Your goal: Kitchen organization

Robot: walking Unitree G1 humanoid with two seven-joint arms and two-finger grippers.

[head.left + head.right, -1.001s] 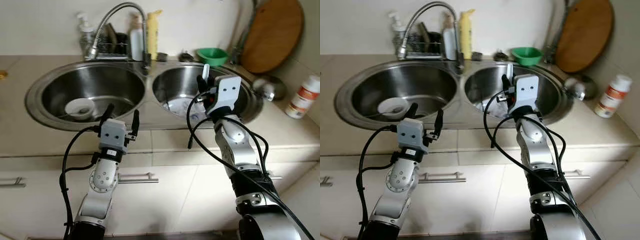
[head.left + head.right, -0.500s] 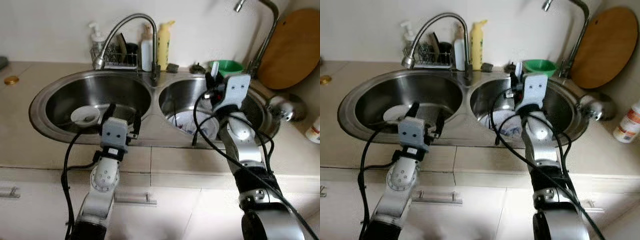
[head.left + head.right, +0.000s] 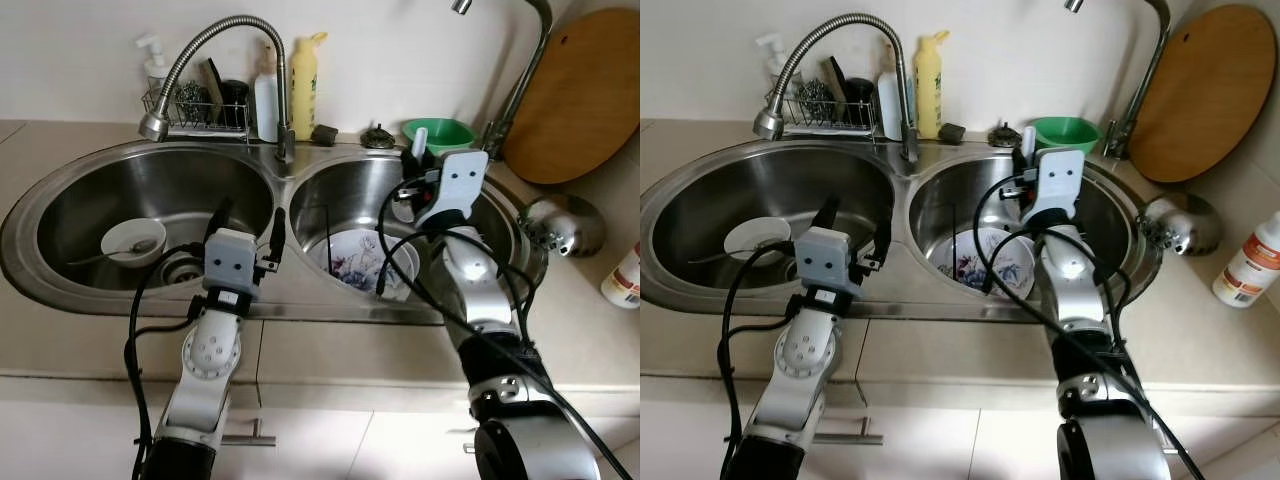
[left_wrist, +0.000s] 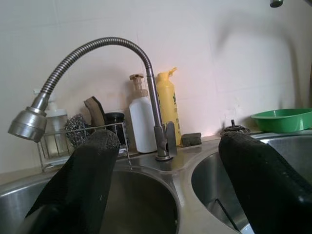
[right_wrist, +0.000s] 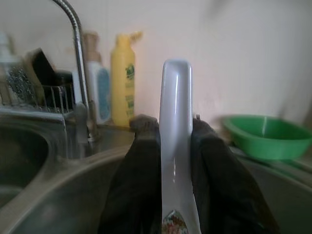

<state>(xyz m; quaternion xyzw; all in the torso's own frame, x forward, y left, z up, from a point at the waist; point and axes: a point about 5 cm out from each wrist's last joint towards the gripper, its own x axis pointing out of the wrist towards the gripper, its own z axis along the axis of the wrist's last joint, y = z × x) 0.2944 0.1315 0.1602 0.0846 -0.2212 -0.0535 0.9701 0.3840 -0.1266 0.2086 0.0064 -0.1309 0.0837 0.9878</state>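
A white spoon (image 5: 175, 146) stands clenched upright between the right tool's (image 3: 413, 172) fingers; the left tool (image 3: 246, 228) is released.

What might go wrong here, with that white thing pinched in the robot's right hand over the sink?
The right gripper holds a white spoon by its narrow, smooth handle, jaws shut on it, above the right basin. It may slip and drop onto the patterned plates below, chipping them. The black cable hanging from that arm dangles near the plates and might snag. The left gripper, jaws open, sits close to the sink rim and might bump it.
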